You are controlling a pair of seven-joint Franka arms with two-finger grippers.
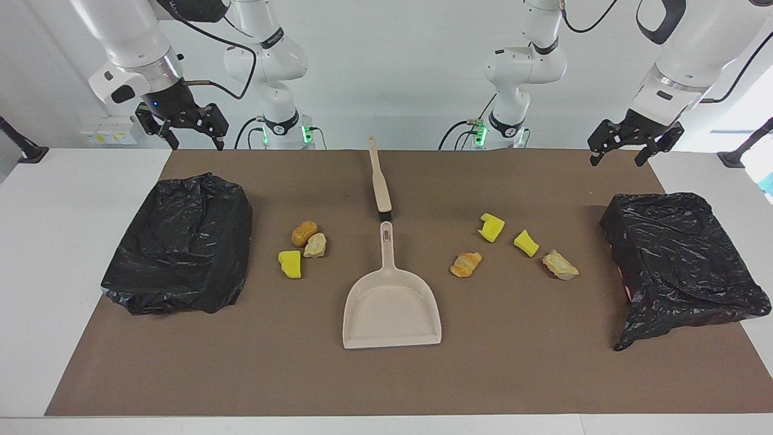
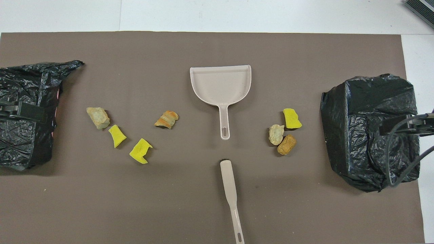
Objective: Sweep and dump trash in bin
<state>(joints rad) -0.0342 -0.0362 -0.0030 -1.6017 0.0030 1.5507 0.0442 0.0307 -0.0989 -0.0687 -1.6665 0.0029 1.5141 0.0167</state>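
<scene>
Seven trash lumps lie on the brown mat. A brown lump (image 1: 304, 232), a beige lump (image 1: 315, 244) and a yellow chunk (image 1: 290, 264) lie toward the right arm's end. Two yellow chunks (image 1: 492, 227) (image 1: 526, 243), an orange-brown piece (image 1: 465, 264) and a beige piece (image 1: 560, 265) lie toward the left arm's end. A beige dustpan (image 1: 392, 308) lies mid-table, and a beige brush (image 1: 380, 181) lies nearer to the robots. My right gripper (image 1: 196, 144) and left gripper (image 1: 617, 160) hang open and empty high over the black-bagged bins.
Two bins covered in black bags stand on the mat, one at the right arm's end (image 1: 181, 241) and one at the left arm's end (image 1: 682, 260). The mat (image 1: 386, 380) lies on a white table. Both arms wait.
</scene>
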